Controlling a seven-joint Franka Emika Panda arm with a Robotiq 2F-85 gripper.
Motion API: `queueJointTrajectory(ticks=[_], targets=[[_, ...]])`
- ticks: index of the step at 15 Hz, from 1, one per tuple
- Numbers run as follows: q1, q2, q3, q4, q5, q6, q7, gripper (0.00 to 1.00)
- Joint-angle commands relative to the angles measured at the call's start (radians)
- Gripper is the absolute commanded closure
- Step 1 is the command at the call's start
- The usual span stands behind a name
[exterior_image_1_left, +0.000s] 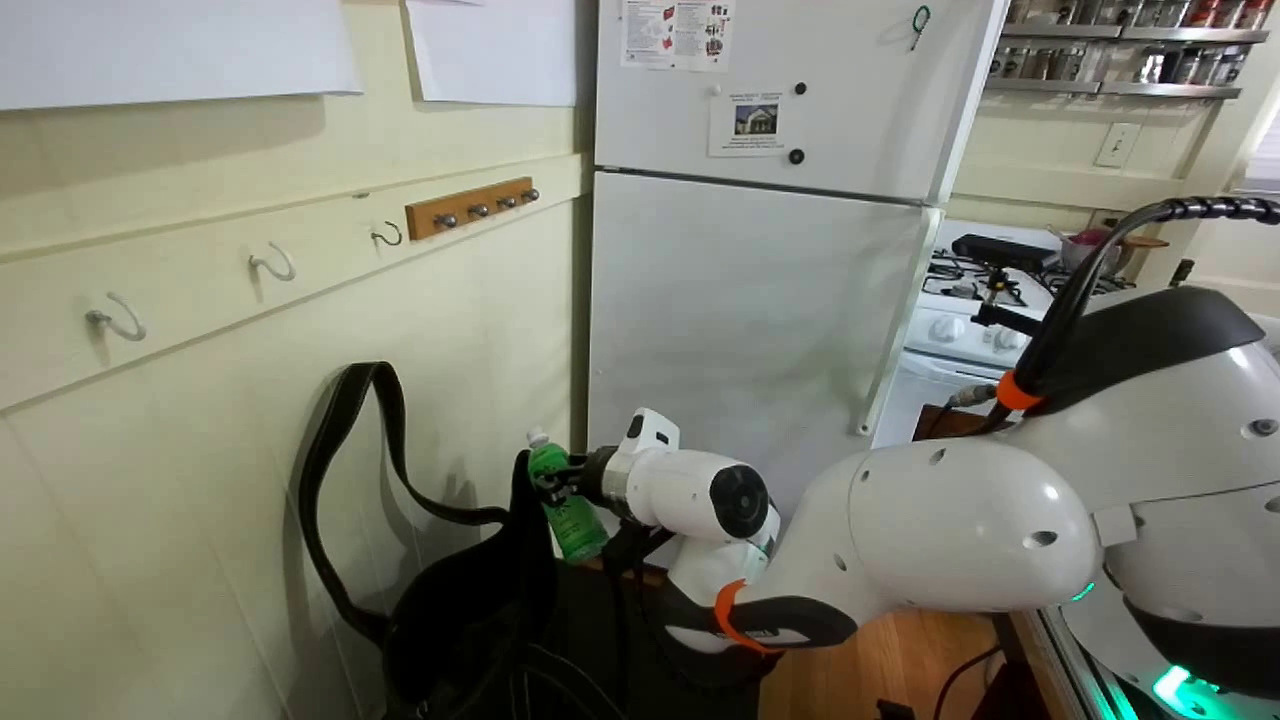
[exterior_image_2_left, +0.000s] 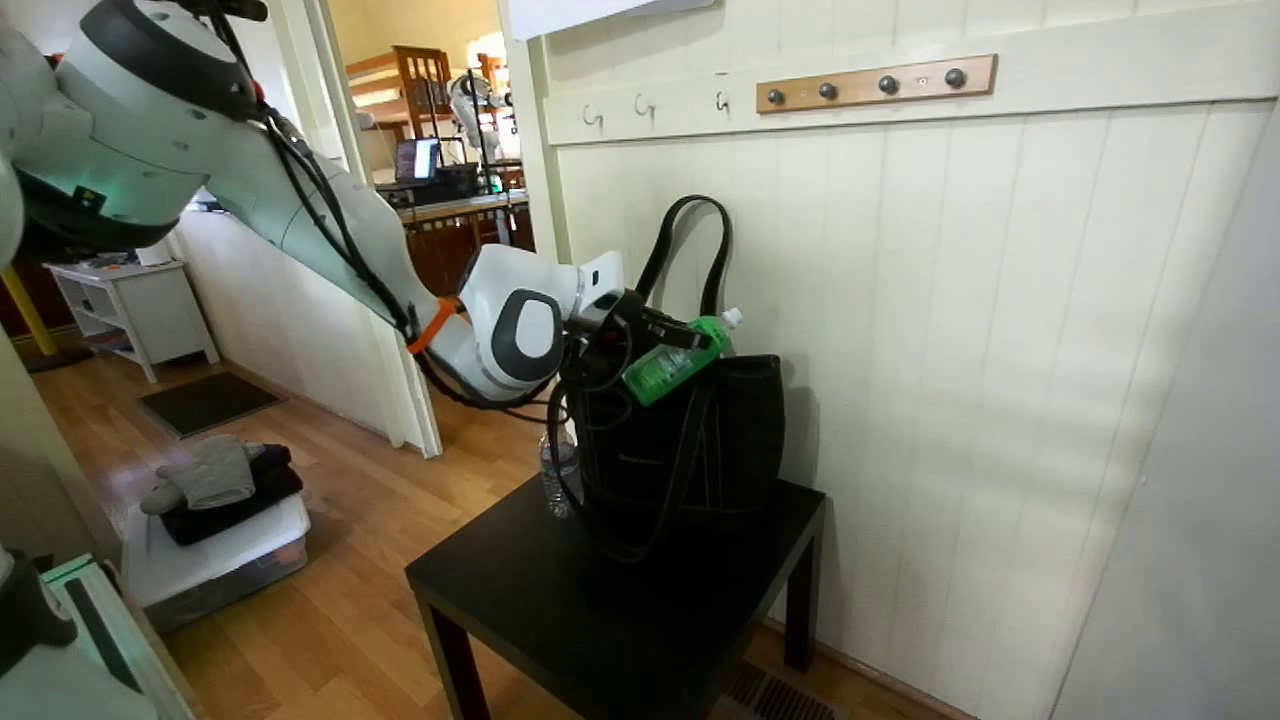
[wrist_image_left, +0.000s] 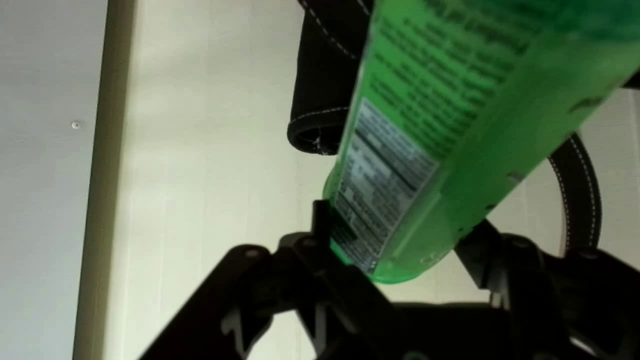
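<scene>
My gripper (wrist_image_left: 400, 231) is shut on a green bottle (wrist_image_left: 440, 150), with one finger on each side of it. The bottle has a white cap and a printed label, and it is tilted. In both exterior views, the gripper (exterior_image_1_left: 562, 484) holds the bottle (exterior_image_1_left: 580, 528) (exterior_image_2_left: 668, 370) at the height of the rim of a black bag (exterior_image_1_left: 450, 600). The bag (exterior_image_2_left: 745, 430) stands upright on a black table (exterior_image_2_left: 600, 620), one strap loop raised against the wall. Whether the bottle touches the bag cannot be told. Parts of the bag (wrist_image_left: 325, 85) show behind the bottle in the wrist view.
A clear water bottle (exterior_image_2_left: 558, 480) stands on the table beside the bag. A cream wall with hooks (exterior_image_1_left: 270, 262) and a wooden peg rail (exterior_image_1_left: 470, 208) is behind the bag. A white fridge (exterior_image_1_left: 740, 300) stands near the arm. A lidded bin (exterior_image_2_left: 230, 560) with clothes is on the floor.
</scene>
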Motion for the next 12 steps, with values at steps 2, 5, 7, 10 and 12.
queueJointTrajectory(ticks=[2,5,7,10,12], targets=[[0.037,0.127,-0.057,0.096,0.102,-0.055,0.016,0.63],[0.053,0.189,-0.086,0.148,0.157,-0.090,0.021,0.63],[0.067,0.236,-0.111,0.185,0.199,-0.127,0.029,0.63],[0.054,0.192,-0.091,0.161,0.222,-0.107,-0.029,0.63],[0.056,0.200,-0.094,0.159,0.238,-0.100,-0.035,0.63]])
